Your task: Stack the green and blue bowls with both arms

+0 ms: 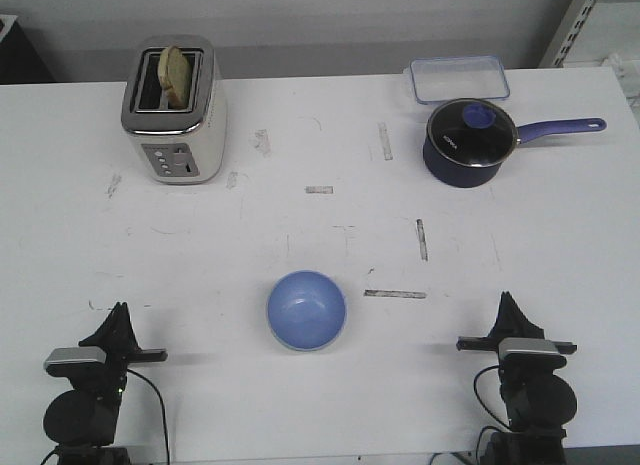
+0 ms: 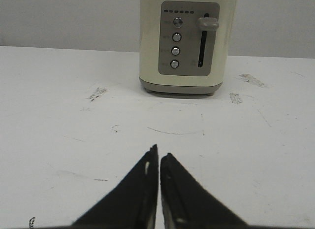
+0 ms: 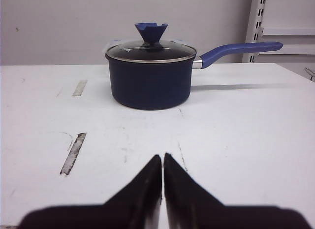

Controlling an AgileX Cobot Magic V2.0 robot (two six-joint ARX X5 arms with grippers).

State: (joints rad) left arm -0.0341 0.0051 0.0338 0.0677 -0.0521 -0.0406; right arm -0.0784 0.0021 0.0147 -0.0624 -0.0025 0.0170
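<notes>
On the scuffed white desk I see the glossy periwinkle-blue round bowl near the front edge's middle; my left gripper and right gripper sit closed, empty, at the front corners.

Scuffed white table before grey wall.

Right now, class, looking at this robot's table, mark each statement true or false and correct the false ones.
1. A blue bowl sits between the two arms. True.
2. The left hand holds the bowl. False: it is shut on nothing.
3. The saucepan has its lid on. True.
4. The toaster is empty. False: a slice of bread stands in it.
5. The right hand is wide open. False: it is shut.
</notes>
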